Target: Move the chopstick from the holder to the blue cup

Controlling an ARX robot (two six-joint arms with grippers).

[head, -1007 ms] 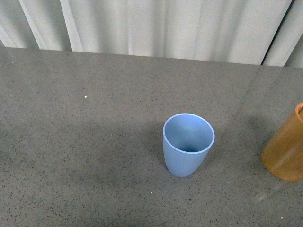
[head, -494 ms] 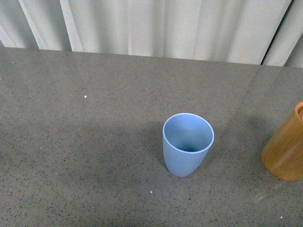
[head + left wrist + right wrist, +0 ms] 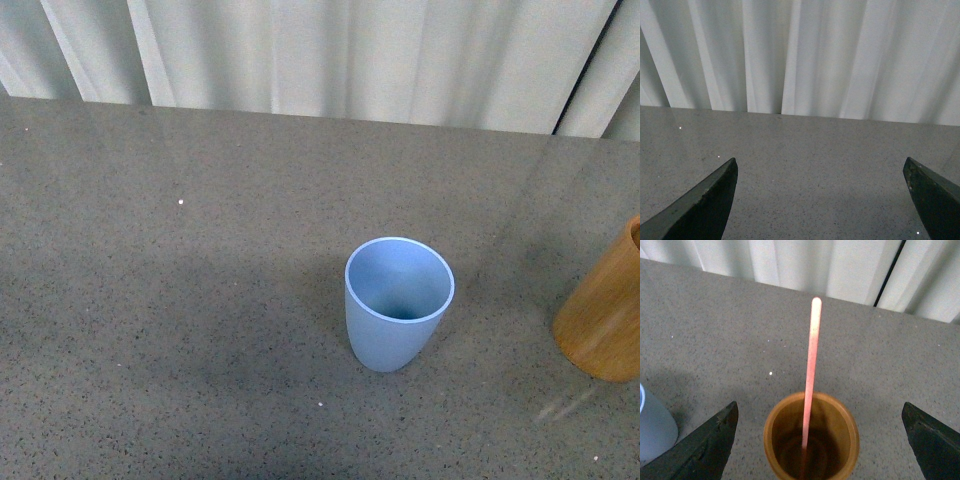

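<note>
The chopstick (image 3: 811, 370), light, stiff, thin and likely slippery, stands in the holder (image 3: 855, 427) at the bench's (image 3: 715, 340) right, so the right gripper (image 3: 818, 407), wide open and empty like the left gripper (image 3: 820, 167), should pinch its bare upper shaft.

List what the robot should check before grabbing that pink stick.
1. Chopstick stands in the holder: ok.
2. Right jaws open, chopstick lined up between them: ok.
3. Right jaws at the right height to pinch the chopstick: cannot tell.
4. Blue cup upright and empty: ok.
5. Left jaws open, nothing between them: ok.
</note>
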